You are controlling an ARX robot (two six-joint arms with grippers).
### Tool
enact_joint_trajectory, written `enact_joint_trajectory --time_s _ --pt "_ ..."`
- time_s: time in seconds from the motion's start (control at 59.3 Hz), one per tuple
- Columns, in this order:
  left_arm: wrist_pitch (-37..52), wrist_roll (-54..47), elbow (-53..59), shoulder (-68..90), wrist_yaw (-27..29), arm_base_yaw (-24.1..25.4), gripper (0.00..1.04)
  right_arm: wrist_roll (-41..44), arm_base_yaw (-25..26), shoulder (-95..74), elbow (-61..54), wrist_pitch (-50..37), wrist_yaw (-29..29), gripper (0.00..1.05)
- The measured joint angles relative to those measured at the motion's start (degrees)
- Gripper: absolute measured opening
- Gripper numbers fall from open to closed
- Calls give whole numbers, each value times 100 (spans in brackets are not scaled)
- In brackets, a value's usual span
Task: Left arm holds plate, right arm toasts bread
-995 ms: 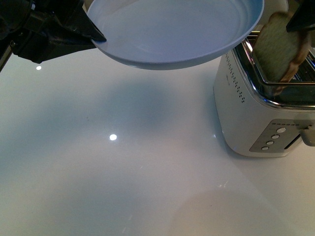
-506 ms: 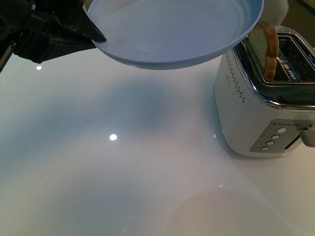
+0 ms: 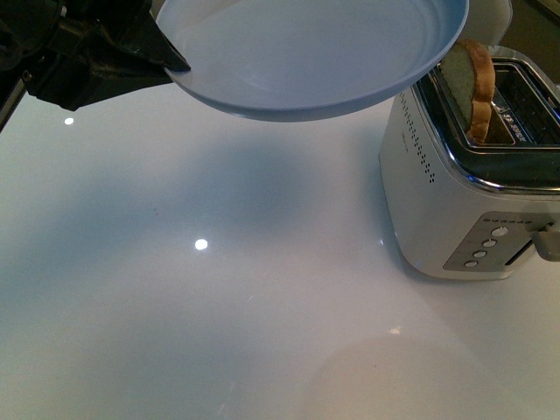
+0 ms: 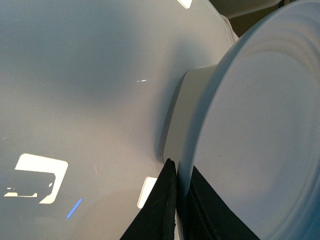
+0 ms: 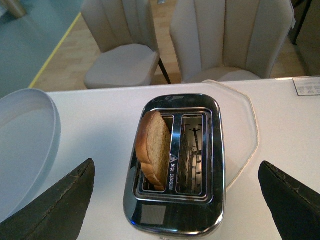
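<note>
The pale blue-grey plate (image 3: 315,52) hangs empty above the white table, held level at its left rim by my black left gripper (image 3: 171,59). In the left wrist view the two fingers pinch the plate (image 4: 260,140) edge, the left gripper (image 4: 181,200) shut on it. The bread (image 3: 471,83) slice stands leaning in the nearer slot of the white and chrome toaster (image 3: 472,192), half sticking out. From the right wrist view the bread (image 5: 154,149) sits in one slot while the other slot is empty. My right gripper (image 5: 180,197) hovers above the toaster (image 5: 175,165), open, touching nothing.
The toaster's front panel carries several round buttons (image 3: 486,248) and a lever (image 3: 547,241). Two beige chairs (image 5: 225,40) stand beyond the table's far edge. A pale cord lies beside the toaster.
Two seconds ago the right gripper held the bread tilted over the toaster. The slice now stands in the slot and the gripper has let go and lifted out of the front view.
</note>
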State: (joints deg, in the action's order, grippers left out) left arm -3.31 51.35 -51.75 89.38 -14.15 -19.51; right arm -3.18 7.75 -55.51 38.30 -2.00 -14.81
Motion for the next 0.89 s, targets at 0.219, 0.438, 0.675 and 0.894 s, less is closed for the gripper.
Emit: enact_joint_trajectory --time_s 0.219,0.438,0.675,0.894 --pt "11 0 0 0 68 -50 3 245 -133 1268 -1749 -2079 859 50" --pt "9 -2 0 0 109 -66 3 280 -623 1803 -2533 -2192 1429 11" --pt "9 -2 0 -2 188 -87 3 297 -750 2389 -3051 -2146 1471 2" --pt "9 -7 7 -4 201 -87 3 297 -754 2859 -3331 -1952 1480 2"
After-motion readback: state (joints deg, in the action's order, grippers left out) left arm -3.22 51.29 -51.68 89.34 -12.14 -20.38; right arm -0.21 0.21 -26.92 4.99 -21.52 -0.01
